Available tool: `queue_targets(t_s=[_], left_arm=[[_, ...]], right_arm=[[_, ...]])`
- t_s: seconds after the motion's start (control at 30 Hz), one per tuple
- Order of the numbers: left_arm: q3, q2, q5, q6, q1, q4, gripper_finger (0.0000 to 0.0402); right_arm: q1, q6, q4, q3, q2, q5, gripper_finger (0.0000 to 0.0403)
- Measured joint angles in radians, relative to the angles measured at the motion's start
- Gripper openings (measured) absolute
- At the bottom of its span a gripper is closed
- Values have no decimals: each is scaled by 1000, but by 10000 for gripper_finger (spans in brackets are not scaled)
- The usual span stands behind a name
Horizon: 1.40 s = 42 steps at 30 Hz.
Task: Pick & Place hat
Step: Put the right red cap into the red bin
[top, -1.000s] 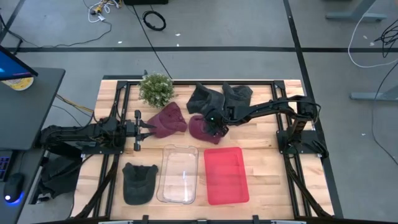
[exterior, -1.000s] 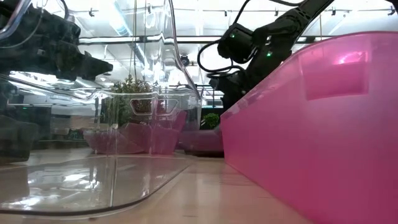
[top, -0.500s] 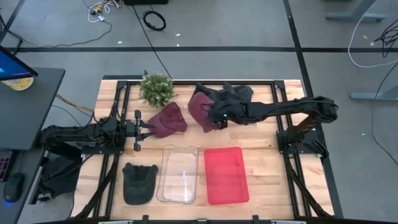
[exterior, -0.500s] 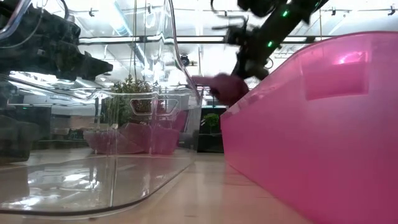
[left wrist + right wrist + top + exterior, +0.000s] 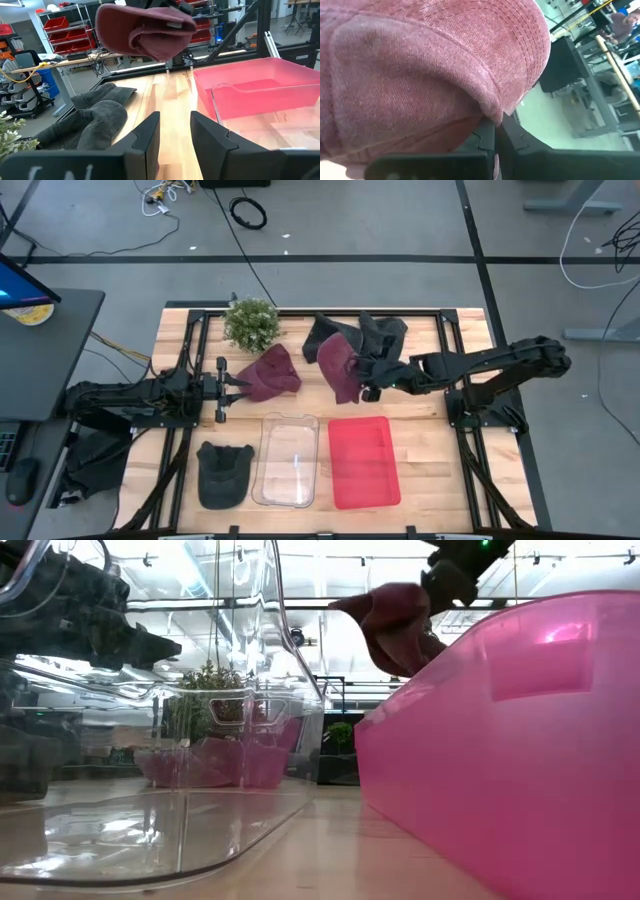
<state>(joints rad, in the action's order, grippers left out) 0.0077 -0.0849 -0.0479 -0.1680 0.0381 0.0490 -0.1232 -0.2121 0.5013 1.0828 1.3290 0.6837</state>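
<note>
High view: the right arm reaches from the surface's right edge toward the centre, nearly level, its right pincer (image 5: 368,380) clenched on a maroon hat (image 5: 338,366). The hat hangs in the air, just behind the red bin (image 5: 363,460) and in front of the dark grey hats (image 5: 368,335) piled at the back. The left arm lies low along the left side, its left pincer (image 5: 236,383) pointing at a second maroon hat (image 5: 268,373) resting on the wooden surface (image 5: 420,442); whether it touches that hat cannot be told. A small bushy plant (image 5: 251,323) stands at the back left. A clear bin (image 5: 288,459) sits beside the red bin, and a dark cap (image 5: 223,473) lies left of it.

Low view: the maroon hat (image 5: 395,625) hangs above the red bin's (image 5: 520,740) rim, held from above by the dark pincer (image 5: 455,570). The clear bin (image 5: 200,720) fills the left, glossy and transparent.

Left wrist view: the left fingers (image 5: 147,135) stand parted with a gap between them, nothing held. Beyond, the raised maroon hat (image 5: 142,31) hangs clear of the surface; dark grey hats (image 5: 97,117) lie crumpled across bare wood from the red bin (image 5: 260,85).

Right wrist view: the maroon hat (image 5: 420,70) fills the frame, soft ribbed fabric with stitched seams, its edge pinched between the dark fingers (image 5: 485,137).
</note>
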Motion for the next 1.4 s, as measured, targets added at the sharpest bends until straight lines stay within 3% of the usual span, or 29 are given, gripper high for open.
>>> queue_targets(t_s=[0.17, 0.4, 0.97, 1.4], left_arm=[[0, 0, 0, 0, 0, 0, 115], [0, 0, 0, 0, 0, 0, 115], [0, 0, 0, 0, 0, -1, 115], [0, 0, 0, 0, 0, -1, 115]], right_arm=[[-80, 136, 105, 27, 1, 83, 1], [-177, 553, 391, 174, 57, 78, 1], [-355, 1025, 793, 478, 409, -155, 1], [-444, 1248, 823, 526, 472, -318, 1]])
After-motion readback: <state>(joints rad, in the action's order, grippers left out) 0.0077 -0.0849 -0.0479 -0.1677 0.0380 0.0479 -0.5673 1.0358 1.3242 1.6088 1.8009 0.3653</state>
